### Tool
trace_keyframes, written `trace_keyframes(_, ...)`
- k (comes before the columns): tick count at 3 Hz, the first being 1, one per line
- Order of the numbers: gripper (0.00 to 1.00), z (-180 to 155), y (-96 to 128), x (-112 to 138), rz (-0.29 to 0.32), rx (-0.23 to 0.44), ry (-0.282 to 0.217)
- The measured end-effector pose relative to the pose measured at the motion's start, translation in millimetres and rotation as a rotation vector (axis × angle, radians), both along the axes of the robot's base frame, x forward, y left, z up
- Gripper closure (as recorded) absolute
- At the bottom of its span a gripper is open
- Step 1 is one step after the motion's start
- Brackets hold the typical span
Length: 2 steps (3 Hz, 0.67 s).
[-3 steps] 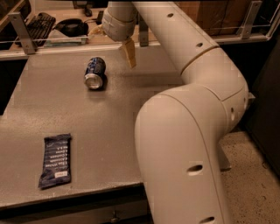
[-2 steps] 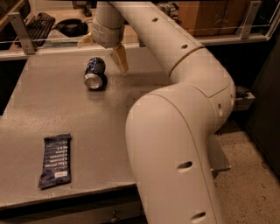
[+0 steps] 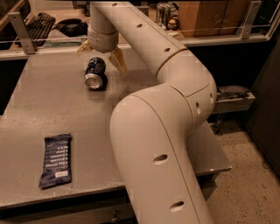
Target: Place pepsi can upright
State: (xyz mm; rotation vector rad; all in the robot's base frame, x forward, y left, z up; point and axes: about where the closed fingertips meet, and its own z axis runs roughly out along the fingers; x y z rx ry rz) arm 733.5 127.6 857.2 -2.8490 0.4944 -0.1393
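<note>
The pepsi can (image 3: 96,74) lies on its side on the grey table (image 3: 48,109), its silver end facing the front. My gripper (image 3: 100,53) hangs just above the can's far end. It is open, with one tan finger (image 3: 118,61) to the right of the can and the other (image 3: 83,46) to its left. The fingers straddle the can without closing on it.
A flat dark blue snack wrapper (image 3: 55,160) lies near the table's front left. My large white arm (image 3: 157,144) covers the table's right side. Behind the table a railing (image 3: 218,37) fronts a shelf with a keyboard (image 3: 37,24), cans (image 3: 164,13) and a cardboard box (image 3: 205,17).
My gripper has moved left, from the right of the can to directly over it, and now straddles it. The can and the wrapper have not moved.
</note>
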Motion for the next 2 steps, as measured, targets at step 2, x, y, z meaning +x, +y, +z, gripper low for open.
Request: trace_keyframes(2,0.25,-4.3,34.7,1.9,0.127,0.068,0.036)
